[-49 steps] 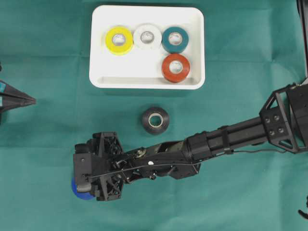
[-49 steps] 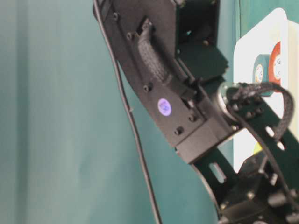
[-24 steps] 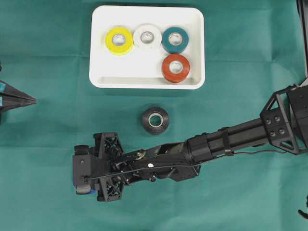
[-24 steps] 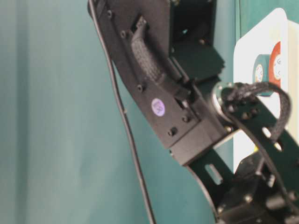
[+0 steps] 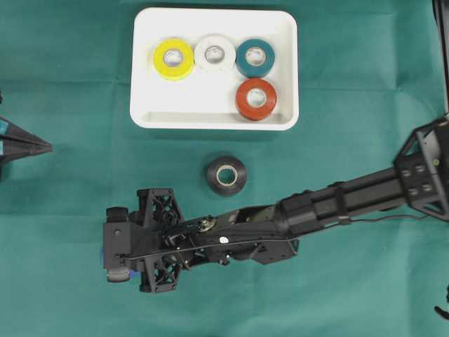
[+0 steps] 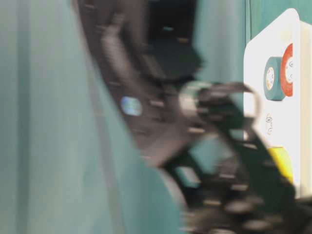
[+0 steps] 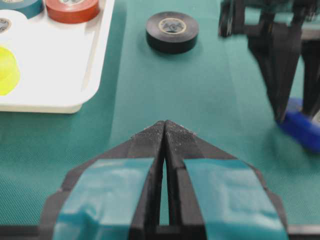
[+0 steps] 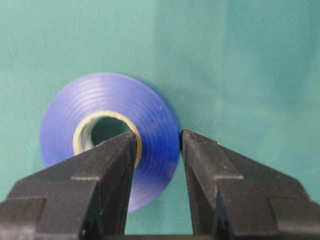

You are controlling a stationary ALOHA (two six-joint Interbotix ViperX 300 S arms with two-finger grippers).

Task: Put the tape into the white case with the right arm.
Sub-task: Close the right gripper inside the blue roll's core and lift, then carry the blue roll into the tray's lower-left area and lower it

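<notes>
Work surface: green cloth point(image 5: 63, 232), fine weave with faint creases, covering everything in view from overhead; no bare tabletop or room beyond it visible. Table-level view is motion-blurred; dark arm parts and the tray with rolls in it read there.

White case point(image 5: 214, 118) sits at the upper middle of the cloth. Inside it: yellow roll point(image 5: 173, 57), white roll point(image 5: 215, 53) and teal roll point(image 5: 255, 57) in a row, red roll point(image 5: 255, 98) just below the teal one. A black tape roll point(image 5: 226, 175) lies flat on the cloth below the case, apart from it.

Right arm point(image 5: 337, 205) reaches in from the right edge across the lower middle. Right gripper point(image 8: 157, 145) is clamped on the wall of a blue tape roll point(image 8: 107, 132): one finger inside the core hole, the other against the outer face. The blue roll is at lower left, being lifted off the cloth, well apart from the case; overhead only a sliver shows under the gripper.

Left gripper point(image 7: 164, 131), teal-taped, rests at the left edge, its tips pressed together, holding nothing.
</notes>
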